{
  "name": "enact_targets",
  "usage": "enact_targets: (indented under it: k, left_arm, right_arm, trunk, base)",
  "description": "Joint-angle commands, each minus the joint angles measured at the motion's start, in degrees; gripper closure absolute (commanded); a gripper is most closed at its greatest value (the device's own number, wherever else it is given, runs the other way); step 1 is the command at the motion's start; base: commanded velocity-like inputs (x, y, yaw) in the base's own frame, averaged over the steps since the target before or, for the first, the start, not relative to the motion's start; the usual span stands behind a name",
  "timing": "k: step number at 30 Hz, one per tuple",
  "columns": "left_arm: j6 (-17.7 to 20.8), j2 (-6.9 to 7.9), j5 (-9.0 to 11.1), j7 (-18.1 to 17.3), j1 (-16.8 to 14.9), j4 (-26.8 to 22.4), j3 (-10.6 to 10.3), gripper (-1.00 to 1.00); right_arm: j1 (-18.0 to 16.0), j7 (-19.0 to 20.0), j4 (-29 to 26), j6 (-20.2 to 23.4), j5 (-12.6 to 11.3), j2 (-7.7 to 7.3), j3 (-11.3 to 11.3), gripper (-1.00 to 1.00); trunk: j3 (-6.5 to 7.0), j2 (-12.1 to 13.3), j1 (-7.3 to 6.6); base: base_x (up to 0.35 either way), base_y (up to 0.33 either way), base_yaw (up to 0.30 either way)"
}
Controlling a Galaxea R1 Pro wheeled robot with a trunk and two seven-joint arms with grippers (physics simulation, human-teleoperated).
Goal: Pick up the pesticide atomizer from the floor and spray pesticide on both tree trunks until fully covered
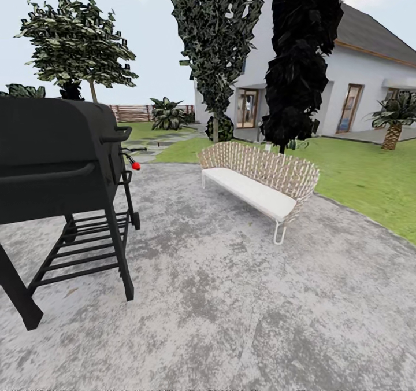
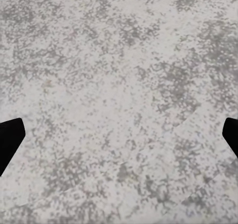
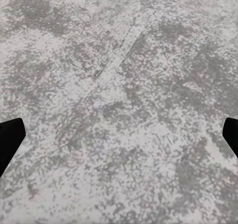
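Note:
The pesticide atomizer is out of view, but two tall trees are in view. I stand on a mottled grey paved patio in the garden, with green lawn to the right, a slat fence far back and a white house. In the left wrist view my left gripper hangs open over bare paving, its black fingertips wide apart with nothing between them. My right gripper is likewise open above the paving, its fingertips at the frame's edges.
A black barbecue grill on a wheeled stand is close at the left. A wicker bench with a white cushion sits ahead. Two dark columnar trees rise behind it, and a short palm grows at the right.

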Motion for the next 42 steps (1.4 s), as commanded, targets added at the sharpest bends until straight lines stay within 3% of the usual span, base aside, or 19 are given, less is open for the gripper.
enact_targets:
  k: [1, 17, 42]
  left_arm:
    - [-0.17, 0.01, 0.42, 0.03, -0.03, 0.04, -0.1, -1.0]
    - [-0.17, -0.07, 0.42, 0.03, -0.03, 0.65, -0.07, -1.0]
    - [-0.17, -0.08, 0.42, 0.03, -0.03, 0.65, -0.12, -1.0]
  right_arm:
    - [-0.03, 0.02, 0.03, -0.17, 0.05, 0.0, -0.02, -1.0]
    - [-0.03, 0.02, 0.03, -0.17, 0.05, 0.0, -0.09, -1.0]
    - [-0.03, 0.03, 0.03, -0.17, 0.05, 0.0, -0.1, -1.0]
  trunk:
    - [-0.25, -0.44, 0.22]
    - [-3.19, -6.86, 3.73]
    - [-9.86, -16.88, 9.22]
  base:
    - [0.0, 0.0, 0.019]
    - [0.0, 0.0, 0.002]
    - [0.0, 0.0, 0.0]
